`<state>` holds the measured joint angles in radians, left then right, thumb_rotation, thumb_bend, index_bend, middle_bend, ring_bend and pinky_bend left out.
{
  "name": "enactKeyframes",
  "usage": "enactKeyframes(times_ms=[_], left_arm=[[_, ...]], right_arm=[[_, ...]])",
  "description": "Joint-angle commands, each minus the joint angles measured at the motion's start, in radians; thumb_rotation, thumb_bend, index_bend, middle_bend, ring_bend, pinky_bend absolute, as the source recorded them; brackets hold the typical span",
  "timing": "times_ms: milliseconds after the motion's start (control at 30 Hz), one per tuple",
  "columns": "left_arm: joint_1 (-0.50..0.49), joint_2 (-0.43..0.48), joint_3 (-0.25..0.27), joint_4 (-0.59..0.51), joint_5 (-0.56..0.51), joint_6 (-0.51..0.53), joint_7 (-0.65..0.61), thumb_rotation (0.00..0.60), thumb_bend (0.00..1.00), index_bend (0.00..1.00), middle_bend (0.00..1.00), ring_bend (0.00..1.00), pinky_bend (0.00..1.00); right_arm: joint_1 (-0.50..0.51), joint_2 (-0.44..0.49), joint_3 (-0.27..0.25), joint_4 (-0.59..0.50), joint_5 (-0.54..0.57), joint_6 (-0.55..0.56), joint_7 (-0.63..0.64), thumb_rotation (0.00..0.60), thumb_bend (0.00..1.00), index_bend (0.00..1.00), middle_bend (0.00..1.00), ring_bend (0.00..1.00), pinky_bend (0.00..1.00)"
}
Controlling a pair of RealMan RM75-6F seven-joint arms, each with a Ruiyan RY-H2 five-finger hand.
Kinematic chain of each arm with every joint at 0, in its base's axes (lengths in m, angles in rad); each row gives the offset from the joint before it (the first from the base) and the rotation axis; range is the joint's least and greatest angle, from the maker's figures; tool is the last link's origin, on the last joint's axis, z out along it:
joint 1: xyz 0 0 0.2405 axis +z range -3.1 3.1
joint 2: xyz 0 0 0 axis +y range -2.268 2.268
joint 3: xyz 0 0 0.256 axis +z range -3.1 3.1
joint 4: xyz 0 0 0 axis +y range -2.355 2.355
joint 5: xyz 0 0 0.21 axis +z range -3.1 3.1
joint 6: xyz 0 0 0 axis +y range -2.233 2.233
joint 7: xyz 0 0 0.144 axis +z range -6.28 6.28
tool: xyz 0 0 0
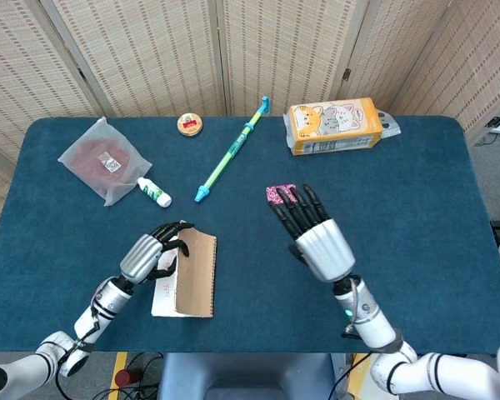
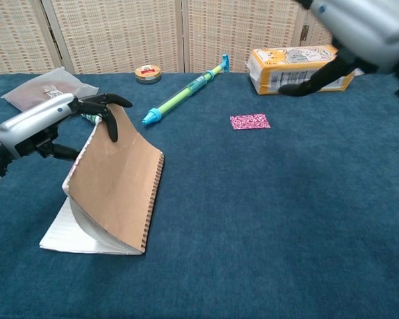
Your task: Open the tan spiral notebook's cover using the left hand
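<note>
The tan spiral notebook lies near the table's front left, its spiral along the right side. Its tan cover stands lifted steeply off the white pages. My left hand grips the cover's upper left edge, fingers curled over the top. My right hand hovers well to the right of the notebook, fingers spread and holding nothing; the chest view shows only part of this right hand at its top right.
A pink patterned square lies just beyond my right hand. Further back are a green-blue toy water squirter, a small white bottle, a bagged brown disc, a round tin and an orange cat-printed package.
</note>
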<state>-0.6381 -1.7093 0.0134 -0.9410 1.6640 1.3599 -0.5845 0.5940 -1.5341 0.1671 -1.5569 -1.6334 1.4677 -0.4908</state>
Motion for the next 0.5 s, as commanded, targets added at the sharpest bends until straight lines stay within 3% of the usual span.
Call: enactKeyframes(times_ms=[33, 267, 500], left_arm=[[-0.032, 0.085, -0.012, -0.176, 0.006, -0.047, 0.147, 0.6, 0.63, 0.54, 0.18, 0.13, 0.22], [-0.08, 0.134, -0.057, -0.388, -0.065, -0.188, 0.37, 0.6, 0.63, 0.51, 0.18, 0.12, 0.22], [-0.116, 0.117, -0.115, -0.515, -0.172, -0.291, 0.561, 0.6, 0.62, 0.5, 0.18, 0.12, 0.22]], right_arm=[[-0.045, 0.063, 0.018, -0.039, 0.001, 0.045, 0.014, 0.6, 0.0, 0.0, 0.0, 0.0, 0.0], [-0.096, 0.145, 0.023, -0.063, 0.02, 0.073, 0.072, 0.6, 0.0, 0.0, 0.0, 0.0, 0.0], [-0.135, 0.18, 0.037, -0.062, 0.031, 0.109, 0.124, 0.6, 0.0, 0.0, 0.0, 0.0, 0.0]])
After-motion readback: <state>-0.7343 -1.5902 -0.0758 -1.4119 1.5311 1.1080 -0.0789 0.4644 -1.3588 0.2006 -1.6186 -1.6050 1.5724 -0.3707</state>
